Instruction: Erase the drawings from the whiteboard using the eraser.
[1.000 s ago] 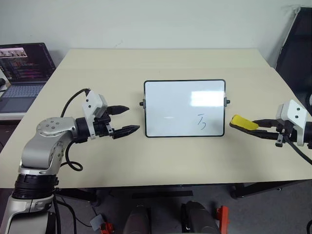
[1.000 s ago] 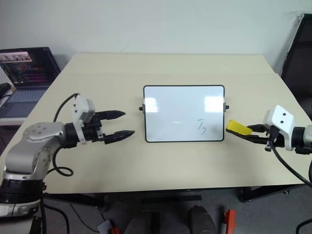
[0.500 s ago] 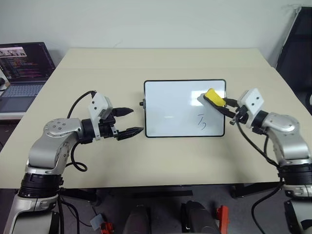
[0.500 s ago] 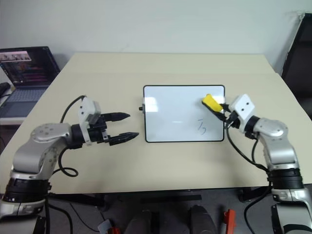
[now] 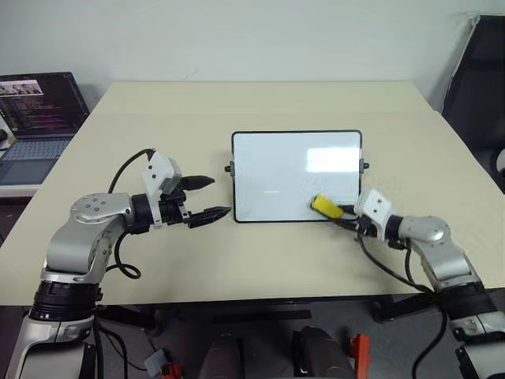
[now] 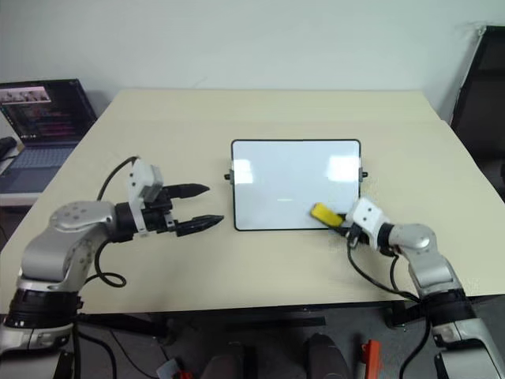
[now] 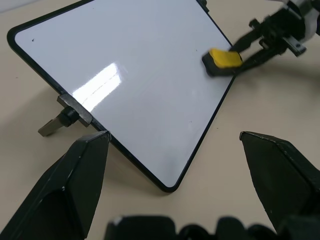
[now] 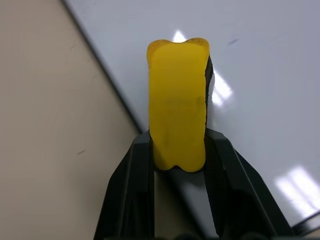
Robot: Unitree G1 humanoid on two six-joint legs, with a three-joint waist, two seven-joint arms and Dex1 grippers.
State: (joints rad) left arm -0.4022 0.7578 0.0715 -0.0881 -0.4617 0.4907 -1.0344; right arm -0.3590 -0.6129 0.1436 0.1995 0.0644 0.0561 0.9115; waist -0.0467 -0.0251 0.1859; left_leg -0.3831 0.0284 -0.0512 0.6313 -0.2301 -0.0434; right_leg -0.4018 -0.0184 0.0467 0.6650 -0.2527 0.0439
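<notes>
Eraser [image 5: 324, 207] — gripped by right hand [image 5: 341, 215] — apparently touching whiteboard [image 5: 276, 170].

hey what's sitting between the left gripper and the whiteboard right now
Nothing: bare table separates the left gripper from the whiteboard, as the left eye view shows. The eraser rests at the board's near right corner, in the right gripper.

Yellow eraser [image 5: 324, 207] on the near right corner of the black-framed, glossy white whiteboard [image 5: 272, 174].
</notes>
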